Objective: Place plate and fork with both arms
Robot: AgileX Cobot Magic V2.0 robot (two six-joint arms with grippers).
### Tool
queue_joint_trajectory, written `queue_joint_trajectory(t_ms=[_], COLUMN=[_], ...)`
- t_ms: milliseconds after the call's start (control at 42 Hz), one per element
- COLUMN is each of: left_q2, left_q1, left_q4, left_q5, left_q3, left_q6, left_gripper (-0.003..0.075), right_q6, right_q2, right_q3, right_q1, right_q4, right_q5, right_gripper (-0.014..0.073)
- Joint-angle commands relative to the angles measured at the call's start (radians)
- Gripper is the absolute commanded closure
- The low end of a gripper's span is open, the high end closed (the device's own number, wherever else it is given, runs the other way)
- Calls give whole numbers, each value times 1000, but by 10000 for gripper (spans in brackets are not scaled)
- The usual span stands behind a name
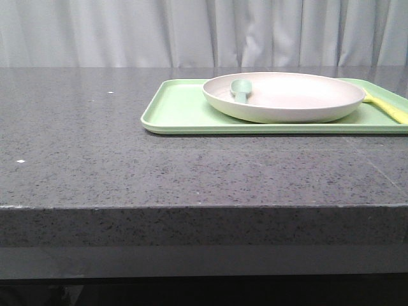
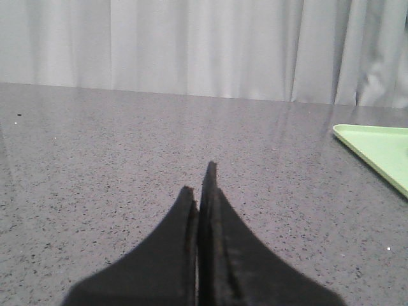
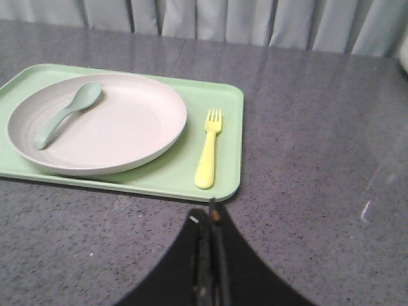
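Note:
The off-white plate [image 1: 284, 97] sits on a light-green tray [image 1: 175, 108] at the back right of the table; it also shows in the right wrist view [image 3: 102, 124]. A teal spoon [image 1: 241, 88] lies in the plate. The yellow fork [image 3: 208, 148] lies on the tray beside the plate, tines pointing away from me; only its end shows in the front view [image 1: 386, 106]. My right gripper [image 3: 209, 213] is shut and empty, just short of the tray's near corner. My left gripper [image 2: 199, 182] is shut and empty over bare table, left of the tray's corner [image 2: 376, 150].
The dark speckled stone table [image 1: 95, 153] stretches to a front edge low in the front view. Grey curtains [image 1: 127, 32] hang behind it. The tray [image 3: 223, 185] lies at the table's right part.

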Motion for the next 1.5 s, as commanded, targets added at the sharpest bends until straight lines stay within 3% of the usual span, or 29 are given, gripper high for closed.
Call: queue_joint_trajectory(t_ms=[0,143,405,1476], left_q2=[-23,-23,-23,-20], left_q1=[2,2,2,2], left_q4=[-2,-2,-2,-2], left_q5=[-84,-84,-84,-84], left_q3=[2,2,2,2], left_q6=[-9,-9,-9,-9], left_gripper=[738,738,738,738], right_q6=[-11,-11,-10,9], right_q2=[-70,-189,-284,-284], right_q3=[106,283,464,462], right_q1=[-35,-67,-109,-109], right_q4=[-15,-10,-8,22], right_q5=[-261,-386,-530,-522], right_gripper=[662,662,662,662])
